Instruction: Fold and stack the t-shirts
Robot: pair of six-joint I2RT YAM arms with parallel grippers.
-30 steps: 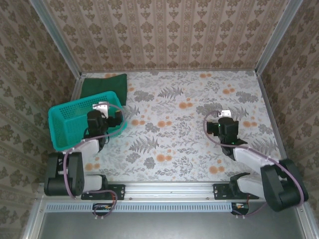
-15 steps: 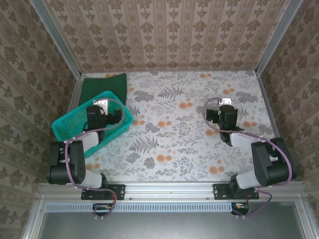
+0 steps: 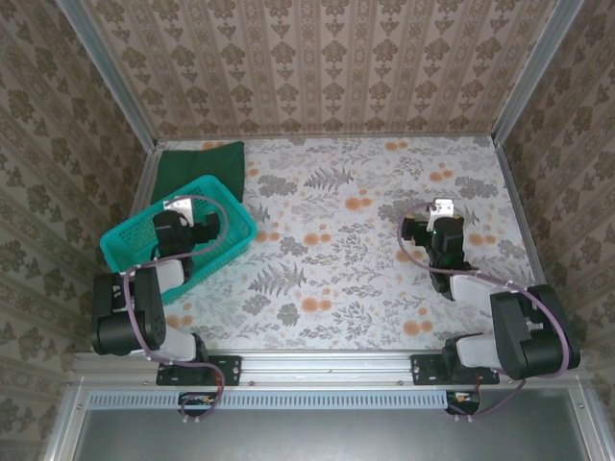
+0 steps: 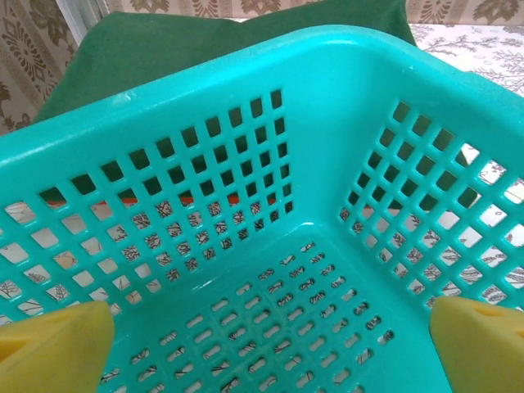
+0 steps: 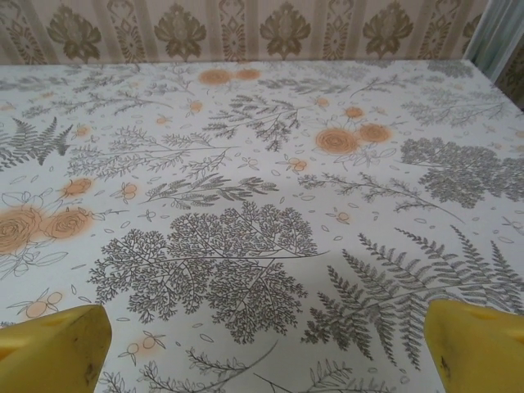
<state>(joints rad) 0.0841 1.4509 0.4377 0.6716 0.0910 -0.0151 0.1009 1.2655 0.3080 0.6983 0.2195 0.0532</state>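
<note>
the dark green t-shirt (image 3: 202,163) lies upper left, just behind the teal basket (image 3: 123,252) — nearest the left gripper (image 4: 266,340), its fingers spread wide.

Overhead and close left-wrist views share basket (image 4: 327,82) and green t-shirt (image 3: 197,158).

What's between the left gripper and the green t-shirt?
The teal basket's far mesh wall. Left wrist view: left gripper is over the basket floor, green t-shirt lies beyond the rim.
</note>
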